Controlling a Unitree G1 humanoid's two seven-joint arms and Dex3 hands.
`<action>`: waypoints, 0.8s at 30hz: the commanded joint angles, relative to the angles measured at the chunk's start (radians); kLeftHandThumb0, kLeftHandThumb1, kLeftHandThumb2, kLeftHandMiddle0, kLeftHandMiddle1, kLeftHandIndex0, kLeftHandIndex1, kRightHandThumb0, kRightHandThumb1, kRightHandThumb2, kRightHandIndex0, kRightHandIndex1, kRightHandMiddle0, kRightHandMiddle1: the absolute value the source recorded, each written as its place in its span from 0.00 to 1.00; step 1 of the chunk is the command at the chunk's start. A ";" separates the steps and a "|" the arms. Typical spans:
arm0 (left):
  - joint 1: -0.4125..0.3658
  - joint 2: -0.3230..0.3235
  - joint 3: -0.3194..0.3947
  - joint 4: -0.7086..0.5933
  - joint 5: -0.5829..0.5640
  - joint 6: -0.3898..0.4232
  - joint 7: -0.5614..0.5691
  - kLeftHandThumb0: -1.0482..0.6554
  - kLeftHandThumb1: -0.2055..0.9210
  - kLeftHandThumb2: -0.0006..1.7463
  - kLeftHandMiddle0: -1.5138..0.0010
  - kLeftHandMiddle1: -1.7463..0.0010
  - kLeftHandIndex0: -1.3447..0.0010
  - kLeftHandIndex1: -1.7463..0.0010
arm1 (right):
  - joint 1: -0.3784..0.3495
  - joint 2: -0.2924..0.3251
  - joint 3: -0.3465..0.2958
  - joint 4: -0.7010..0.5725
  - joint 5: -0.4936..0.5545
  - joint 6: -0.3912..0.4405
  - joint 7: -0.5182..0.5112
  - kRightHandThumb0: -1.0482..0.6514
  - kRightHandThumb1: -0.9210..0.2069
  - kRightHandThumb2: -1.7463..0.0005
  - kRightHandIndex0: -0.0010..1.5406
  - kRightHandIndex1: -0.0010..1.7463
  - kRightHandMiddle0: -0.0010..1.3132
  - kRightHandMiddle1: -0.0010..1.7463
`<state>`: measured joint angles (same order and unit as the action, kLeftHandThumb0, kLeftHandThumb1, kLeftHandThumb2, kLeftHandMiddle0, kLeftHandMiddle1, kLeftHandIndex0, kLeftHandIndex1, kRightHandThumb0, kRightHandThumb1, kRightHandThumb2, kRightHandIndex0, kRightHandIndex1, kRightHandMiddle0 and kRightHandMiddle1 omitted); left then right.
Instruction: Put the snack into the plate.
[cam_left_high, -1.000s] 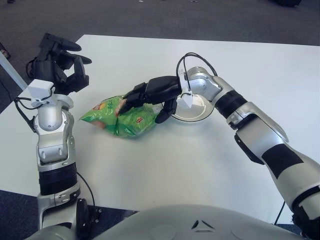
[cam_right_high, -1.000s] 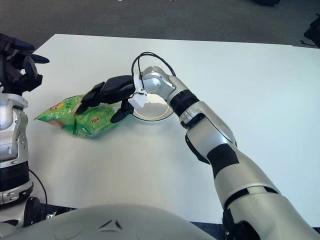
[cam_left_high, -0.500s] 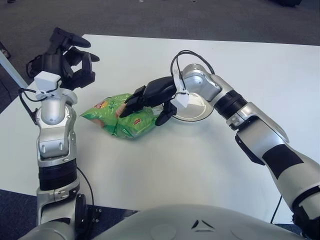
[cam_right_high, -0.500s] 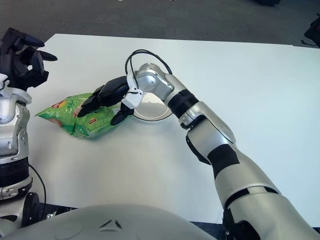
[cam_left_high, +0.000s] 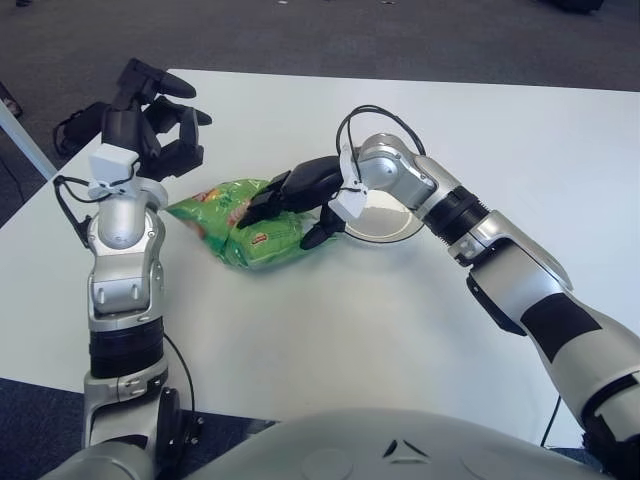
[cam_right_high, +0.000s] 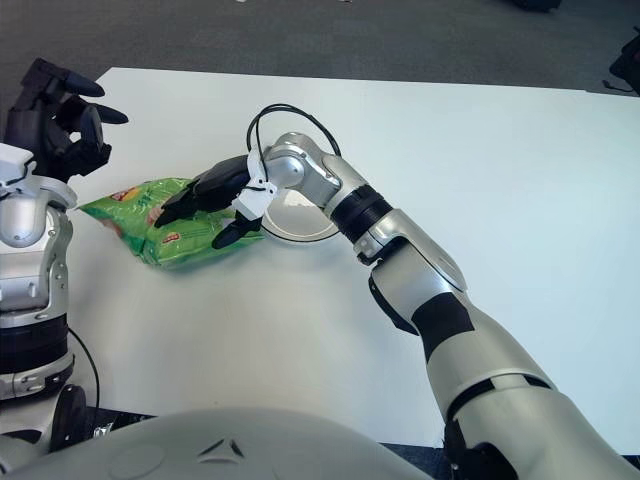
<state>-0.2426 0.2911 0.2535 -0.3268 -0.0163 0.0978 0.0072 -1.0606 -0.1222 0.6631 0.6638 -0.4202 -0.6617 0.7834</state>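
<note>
A green snack bag (cam_left_high: 240, 225) lies on the white table (cam_left_high: 330, 330), just left of a shallow metal plate (cam_left_high: 385, 215). My right hand (cam_left_high: 295, 198) reaches across the plate and its black fingers are spread open over the right end of the bag. The plate's left rim is partly hidden by the wrist. My left hand (cam_left_high: 150, 115) is raised above the table's far left corner, behind and left of the bag, fingers curled and holding nothing. The bag also shows in the right eye view (cam_right_high: 165, 225).
The table's left edge and far edge run close to my left arm (cam_left_high: 120, 280). A black cable (cam_left_high: 370, 125) loops above my right wrist. Dark carpet floor lies beyond the table.
My right hand has shifted left with its fingers open over the bag, and the bag has slid a little farther back. My left hand has moved right and farther back, toward the bag.
</note>
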 joint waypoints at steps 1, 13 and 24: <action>-0.016 -0.003 -0.008 -0.019 0.023 -0.018 0.013 0.39 0.80 0.48 0.60 0.31 0.75 0.00 | -0.013 -0.001 0.016 0.067 -0.058 0.011 -0.018 0.37 0.00 0.41 0.11 0.03 0.00 0.19; 0.002 0.004 -0.036 -0.009 0.071 -0.115 -0.001 0.40 0.82 0.46 0.63 0.33 0.77 0.00 | -0.045 0.003 0.013 0.125 -0.173 0.028 -0.194 0.37 0.00 0.40 0.09 0.02 0.00 0.19; 0.019 -0.003 -0.042 0.004 0.052 -0.152 -0.033 0.40 0.87 0.42 0.66 0.35 0.79 0.00 | -0.077 0.045 -0.005 0.226 -0.176 0.137 -0.210 0.37 0.00 0.39 0.08 0.01 0.00 0.20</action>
<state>-0.2315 0.2861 0.2130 -0.3360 0.0446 -0.0425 -0.0131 -1.1326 -0.0806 0.6545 0.8550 -0.5784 -0.5498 0.5596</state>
